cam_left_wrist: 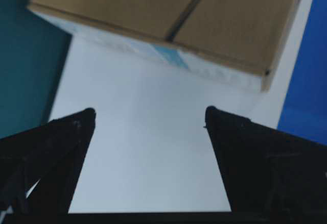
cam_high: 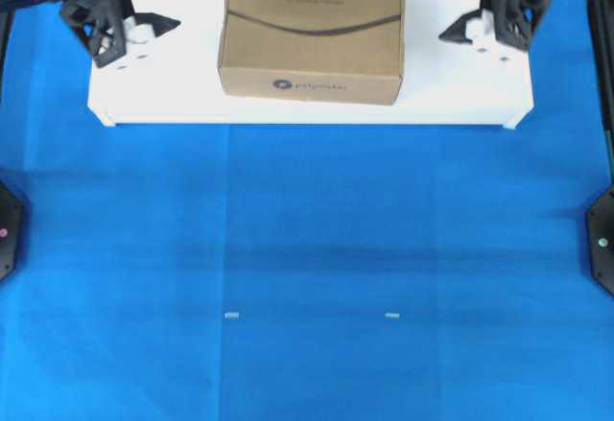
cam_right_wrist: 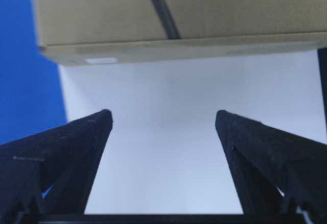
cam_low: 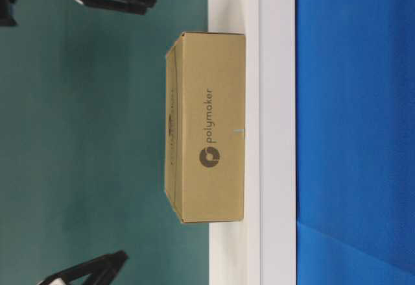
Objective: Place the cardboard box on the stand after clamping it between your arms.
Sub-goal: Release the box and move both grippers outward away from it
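The brown cardboard box [cam_high: 312,28] with the "polymaker" logo rests flat on the white stand [cam_high: 173,90], near its middle. My left gripper [cam_high: 144,42] hovers over the stand's left part, apart from the box, open and empty. My right gripper [cam_high: 480,33] mirrors it on the right, also open and empty. The left wrist view has the open left gripper [cam_left_wrist: 149,114] over the bare stand [cam_left_wrist: 148,157], with the box [cam_left_wrist: 179,15] ahead. The right wrist view shows the open right gripper [cam_right_wrist: 163,114], the stand [cam_right_wrist: 163,147] and the box [cam_right_wrist: 204,9] beyond.
Blue cloth [cam_high: 307,248] covers the table in front of the stand. It bears two small white marks [cam_high: 231,315] [cam_high: 391,315]. Black arm bases sit at the left edge [cam_high: 6,229] and the right edge [cam_high: 602,248].
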